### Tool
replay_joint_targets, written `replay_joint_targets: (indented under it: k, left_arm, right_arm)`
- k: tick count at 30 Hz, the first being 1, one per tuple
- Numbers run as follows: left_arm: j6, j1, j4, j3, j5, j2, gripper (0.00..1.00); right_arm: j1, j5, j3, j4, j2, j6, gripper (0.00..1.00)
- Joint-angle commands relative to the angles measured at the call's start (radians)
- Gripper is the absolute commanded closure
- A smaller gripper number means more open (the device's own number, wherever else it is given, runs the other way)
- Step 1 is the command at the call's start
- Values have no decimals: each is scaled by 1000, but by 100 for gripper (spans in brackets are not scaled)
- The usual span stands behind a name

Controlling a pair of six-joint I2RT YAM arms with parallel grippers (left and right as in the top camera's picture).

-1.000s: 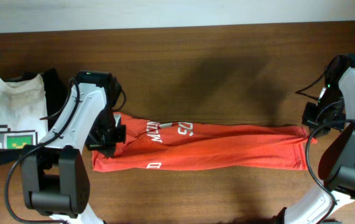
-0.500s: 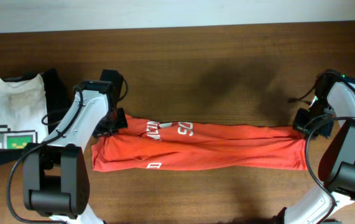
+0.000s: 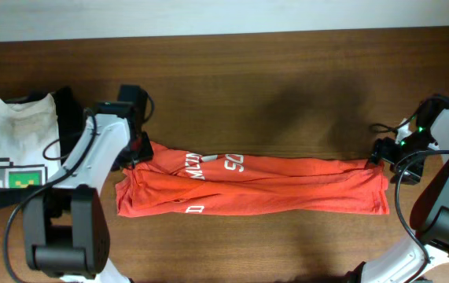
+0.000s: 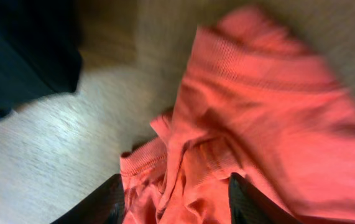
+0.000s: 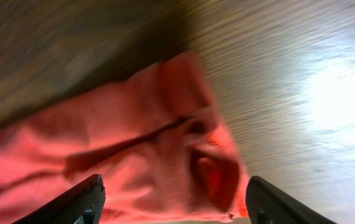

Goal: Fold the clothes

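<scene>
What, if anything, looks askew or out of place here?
The red-orange t-shirt, folded into a long strip across the table, is bunched and wrinkled at the end by the open left gripper, and its long edges run uneven. Nothing looks spilled or damaged.

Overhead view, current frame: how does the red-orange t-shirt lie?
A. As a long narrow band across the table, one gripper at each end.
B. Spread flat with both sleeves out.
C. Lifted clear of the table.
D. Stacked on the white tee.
A: the red-orange t-shirt stretches as a narrow band from the left gripper to the right gripper, resting on the table.
</scene>
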Motion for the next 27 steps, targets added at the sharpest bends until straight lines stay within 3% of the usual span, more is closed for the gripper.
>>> replay_joint_targets:
  k: [1, 5, 8, 15, 20, 21, 22, 23, 24, 26, 27]
  left_arm:
    - [13, 13, -26, 43, 51, -66, 41]
    - [13, 13, -32, 42, 68, -66, 41]
    - [14, 13, -32, 42, 84, -66, 41]
    - [14, 13, -32, 42, 90, -66, 41]
    - [14, 13, -39, 42, 90, -66, 41]
    - [14, 13, -40, 42, 90, -66, 41]
    - [14, 13, -40, 42, 90, -66, 41]
    - [14, 13, -40, 42, 90, -66, 41]
    - [14, 13, -39, 42, 90, -66, 41]
    - [14, 13, -39, 42, 89, -66, 41]
    - [14, 13, -39, 42, 89, -66, 41]
  right_arm:
    - [13, -69, -94, 32, -27, -118, 23]
    - [13, -4, -243, 158, -26, -130, 23]
    - [13, 15, -251, 192, -26, -130, 18]
    - [13, 124, -104, 37, -30, -104, 18]
    - [13, 101, -267, 192, -30, -104, 17]
    - [13, 85, -271, 201, -30, -104, 31]
    - [13, 61, -271, 204, -30, -104, 66]
    - [13, 51, -271, 204, -30, -104, 87]
    - [13, 51, -267, 204, -30, -102, 96]
    - [13, 47, -185, 153, -30, -43, 96]
    - [13, 42, -67, 47, -30, -20, 96]
